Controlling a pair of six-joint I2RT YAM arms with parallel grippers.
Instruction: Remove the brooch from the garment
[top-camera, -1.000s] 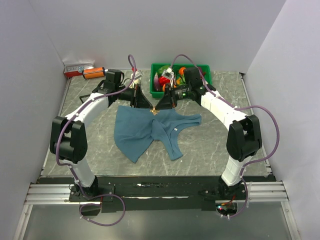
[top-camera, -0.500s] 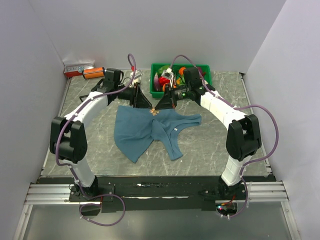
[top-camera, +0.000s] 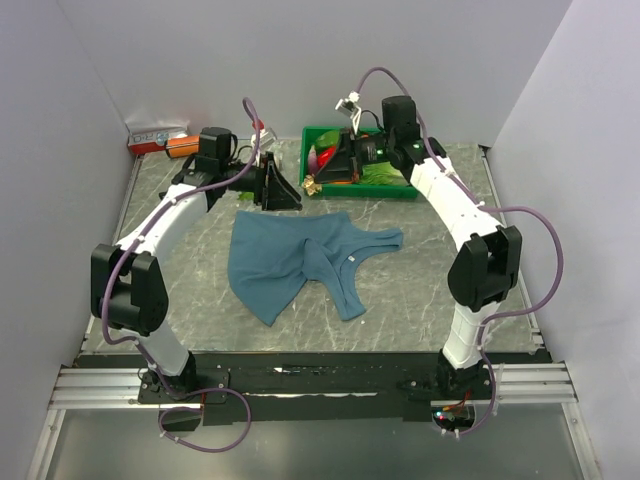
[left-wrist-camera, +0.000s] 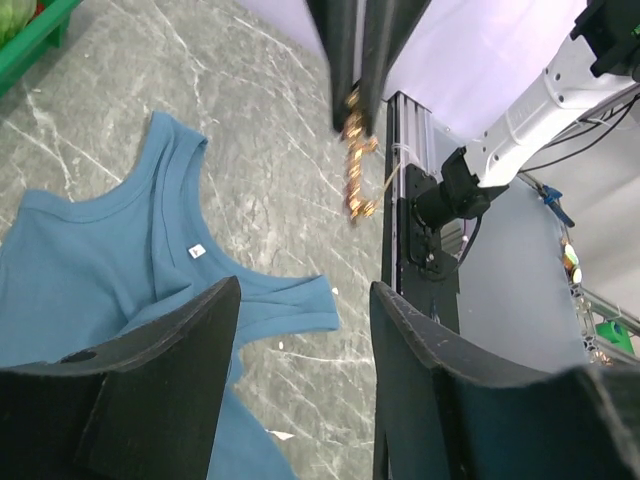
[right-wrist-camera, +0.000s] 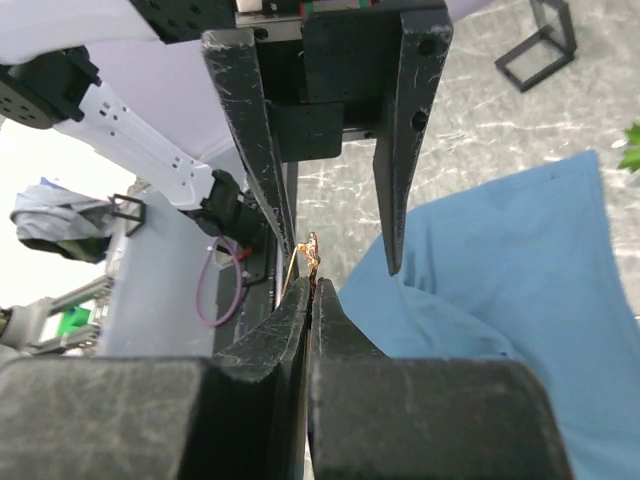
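The teal garment (top-camera: 290, 255) lies flat mid-table, its white neck label (top-camera: 352, 259) facing up. My right gripper (top-camera: 318, 182) hangs above the table behind the cloth, shut on the tiny golden brooch (top-camera: 311, 186). In the right wrist view the brooch (right-wrist-camera: 313, 252) pokes out past the gripper (right-wrist-camera: 311, 285), clear of the garment (right-wrist-camera: 500, 300). My left gripper (top-camera: 290, 195) stands open just left of it, holding nothing. From the left wrist, that gripper (left-wrist-camera: 305, 290) frames the garment (left-wrist-camera: 100, 260), with the brooch (left-wrist-camera: 355, 165) dangling above.
A green bin (top-camera: 404, 192) of colourful items stands just behind the right gripper. An orange and red box (top-camera: 165, 142) sits at the back left corner. Walls close in the table on three sides. The metal rail (top-camera: 300, 385) runs along the near edge.
The right gripper shut on the brooch and carried it up and back. The left gripper opened, let go of the brooch and drew back; the garment stayed flat.
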